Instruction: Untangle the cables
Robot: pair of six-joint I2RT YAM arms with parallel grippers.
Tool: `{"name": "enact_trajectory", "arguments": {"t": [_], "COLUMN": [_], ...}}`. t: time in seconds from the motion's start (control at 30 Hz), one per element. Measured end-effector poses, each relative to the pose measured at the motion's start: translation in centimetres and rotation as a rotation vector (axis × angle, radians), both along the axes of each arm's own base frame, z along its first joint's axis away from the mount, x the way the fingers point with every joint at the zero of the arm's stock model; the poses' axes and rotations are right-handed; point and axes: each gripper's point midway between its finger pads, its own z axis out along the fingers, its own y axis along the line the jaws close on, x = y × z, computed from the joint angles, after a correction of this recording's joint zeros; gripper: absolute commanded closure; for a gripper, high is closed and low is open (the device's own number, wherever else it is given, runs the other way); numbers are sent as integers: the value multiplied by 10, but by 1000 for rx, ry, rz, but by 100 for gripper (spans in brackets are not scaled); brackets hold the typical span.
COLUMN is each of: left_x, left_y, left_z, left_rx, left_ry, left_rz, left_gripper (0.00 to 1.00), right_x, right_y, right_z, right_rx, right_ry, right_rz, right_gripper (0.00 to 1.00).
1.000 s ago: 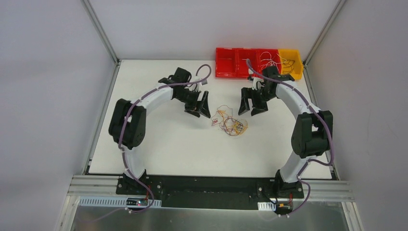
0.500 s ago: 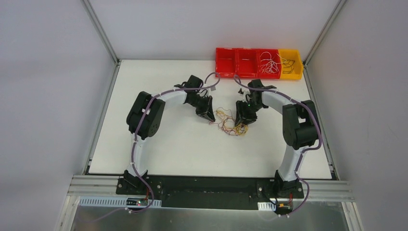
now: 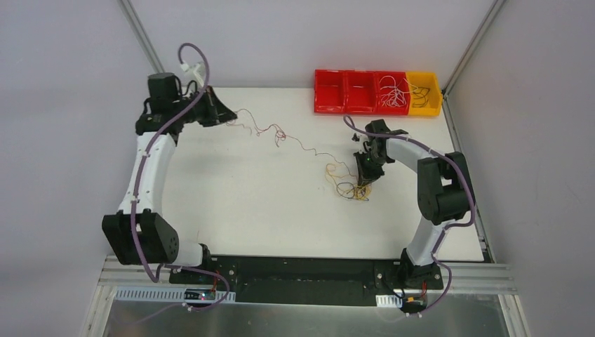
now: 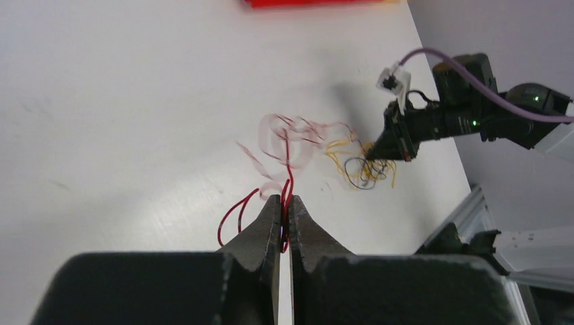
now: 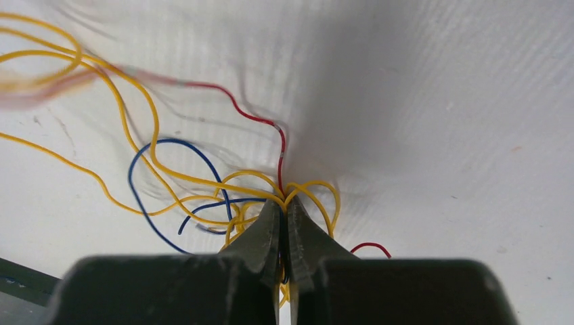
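The cables lie as a small yellow, blue and red clump (image 3: 345,184) at the table's middle right. My right gripper (image 3: 365,184) stands on the clump, shut on yellow (image 5: 156,156) and blue (image 5: 135,183) cables. My left gripper (image 3: 229,114) is raised at the back left, shut on a red cable (image 3: 281,133). That cable stretches in a wavy line back to the clump. In the left wrist view the red cable (image 4: 287,183) is pinched between the tips (image 4: 285,203), with the clump (image 4: 365,169) and the right gripper (image 4: 379,157) beyond. In the right wrist view a red cable (image 5: 250,116) runs away from the tips (image 5: 285,204).
A red bin (image 3: 358,91) with three compartments stands at the back right, its right compartment holding white wires (image 3: 393,90). A yellow bin (image 3: 424,95) joins it on the right. Grey walls close in the table on both sides and at the back.
Both grippers have shut. The left arm has swung from the middle to the back left, drawing a red cable out of the clump. The right gripper has come down onto the clump.
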Motion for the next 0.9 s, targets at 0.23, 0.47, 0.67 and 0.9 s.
{"name": "enact_trajectory", "arguments": {"t": [0.23,0.47,0.67,0.9], "left_x": [2,2,24,41], "left_y": [72,82,168,192], "left_z": [80,130,222,234], "left_rx": [25,39,55,-65], "left_ry": [-180,-270,-454,-420], "left_rz": [181,209,460,522], "left_gripper": [100,100,100,100], "right_x": [0,0,-1,-1], "right_y": [-18,-20,-24,-25], "right_z": [0,-1,-1,0], "right_rx": [-19,-54,-66,-76], "right_ry": [1,-18,-22,-17], "right_rz": [-1,42,51,63], "right_gripper": [100,100,100,100]}}
